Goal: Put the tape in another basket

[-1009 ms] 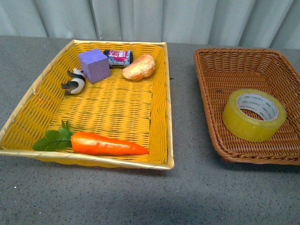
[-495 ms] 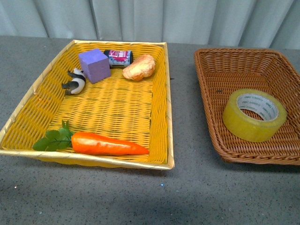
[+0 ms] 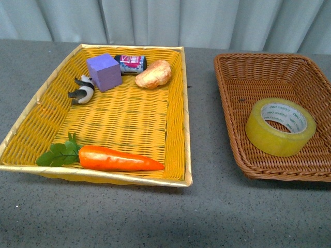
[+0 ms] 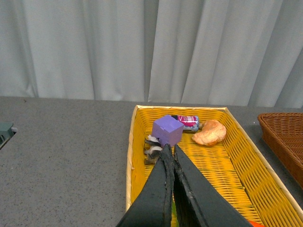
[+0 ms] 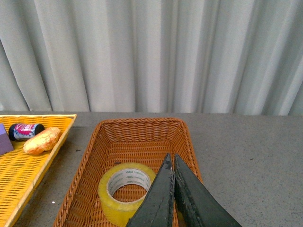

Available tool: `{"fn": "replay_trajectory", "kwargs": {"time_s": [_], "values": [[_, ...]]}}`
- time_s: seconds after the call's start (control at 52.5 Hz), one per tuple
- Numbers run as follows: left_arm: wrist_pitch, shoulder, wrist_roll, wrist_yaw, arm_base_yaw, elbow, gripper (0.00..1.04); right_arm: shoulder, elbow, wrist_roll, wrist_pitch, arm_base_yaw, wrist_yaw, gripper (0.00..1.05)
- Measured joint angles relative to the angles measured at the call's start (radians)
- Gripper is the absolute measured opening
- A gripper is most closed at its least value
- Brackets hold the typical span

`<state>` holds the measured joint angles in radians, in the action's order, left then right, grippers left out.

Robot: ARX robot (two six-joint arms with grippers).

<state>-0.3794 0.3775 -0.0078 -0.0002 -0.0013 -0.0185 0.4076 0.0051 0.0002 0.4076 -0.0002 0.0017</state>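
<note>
I see the tape (image 3: 281,126) lying flat, core up, in the brown basket (image 3: 232,93), near its front wall. By my judgement the move is not yet begun, and the other basket must be the yellow basket (image 3: 183,103) just beside it on the table (image 3: 207,217).

The right gripper (image 5: 171,163) hangs short of the brown basket with its fingers pressed together, holding nothing. The left gripper (image 4: 170,150) hangs short of the yellow basket, fingers likewise together, empty.

Risks from here, as I judge them:
- The fingers must part before descent; if they come down together they will press on the roll, not grip it.
- The roll's smooth wall may slip in a light grip.
- The flared front wall could catch a finger and drag the basket.
- The carrot (image 3: 119,158), purple block (image 3: 104,72) and bread (image 3: 153,73) limit where the roll can land.

Against the earlier front views, nothing on the table has shifted; neither arm has entered that view.
</note>
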Motion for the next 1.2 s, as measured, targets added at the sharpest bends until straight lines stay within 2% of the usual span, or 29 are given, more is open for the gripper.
{"fn": "replay_trajectory", "kwargs": {"time_s": [0.514,0.59,0.628,0.704,0.895,0.952,1.066,1.199], "values": [[0.207,-0.208,0.000,0.000,0.000,0.000,0.04,-0.221,0.000,0.000,-0.217,0.000,-0.002,0.01],[0.333,-0.303,0.000,0.001,0.000,0.000,0.04,-0.245,0.000,0.000,-0.241,0.000,-0.002,0.01],[0.368,-0.345,0.000,0.000,0.000,0.000,0.04,-0.297,0.001,0.000,-0.316,0.000,-0.002,0.01],[0.375,-0.370,0.000,0.000,0.000,0.000,0.04,-0.376,0.001,0.000,-0.399,0.000,-0.002,0.01],[0.378,-0.373,0.000,0.000,0.000,0.000,0.05,-0.403,0.001,0.000,-0.406,0.000,-0.003,0.01],[0.378,-0.373,0.000,0.000,0.000,0.000,0.15,-0.404,0.001,0.000,-0.406,0.000,-0.003,0.10],[0.378,-0.373,0.000,0.000,0.000,0.000,0.42,-0.404,0.001,0.000,-0.406,0.000,-0.003,0.36],[0.378,-0.373,0.000,0.000,0.000,0.000,0.65,-0.404,0.001,0.000,-0.406,0.000,-0.003,0.60]]}}
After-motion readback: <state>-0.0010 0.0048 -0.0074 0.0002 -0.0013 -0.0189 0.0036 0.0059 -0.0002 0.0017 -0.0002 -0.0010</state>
